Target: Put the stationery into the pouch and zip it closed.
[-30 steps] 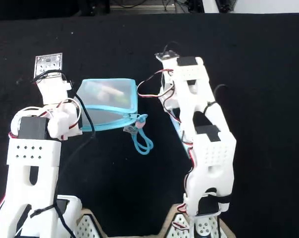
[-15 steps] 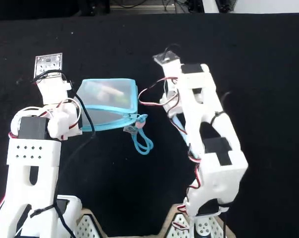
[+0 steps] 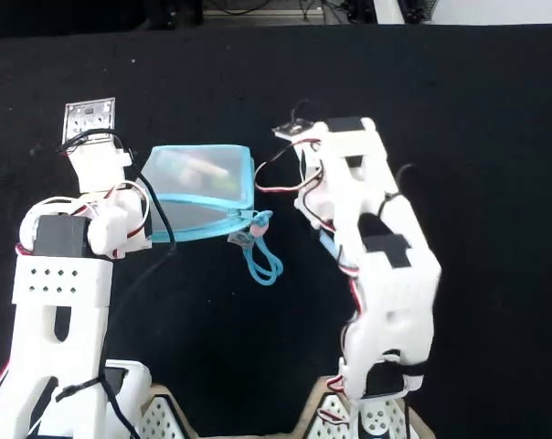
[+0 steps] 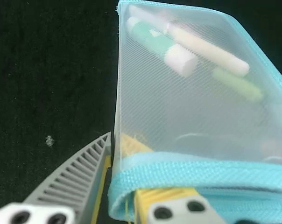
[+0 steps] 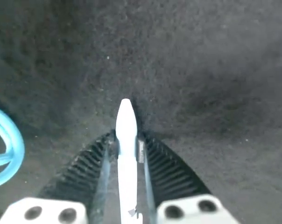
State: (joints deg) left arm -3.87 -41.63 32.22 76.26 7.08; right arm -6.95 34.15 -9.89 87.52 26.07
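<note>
A translucent pouch [image 3: 199, 187] with teal trim lies left of centre, several pens and markers [image 4: 178, 51] inside it. My left gripper [image 3: 141, 230] is shut on the pouch's [image 4: 187, 107] near-left corner, and one grey finger [image 4: 80, 179] shows beside the mesh. The zip pull [image 3: 242, 235] and a blue cord loop [image 3: 263, 261] trail off the pouch's near-right corner. To the right of the cord, my right gripper [image 5: 126, 137] is shut on a pale pen [image 5: 127, 154], held low over the black cloth. The pen [image 3: 328, 243] peeks out under the right arm.
Black cloth [image 3: 477, 137] covers the whole table. The blue cord [image 5: 5, 144] lies just beside the right gripper. Both arm bases stand at the near edge, with open cloth to the far right and behind the pouch.
The right arm swung out to the right and came back, its wrist now slightly nearer the pouch and the near edge. The left arm and the pouch have not moved.
</note>
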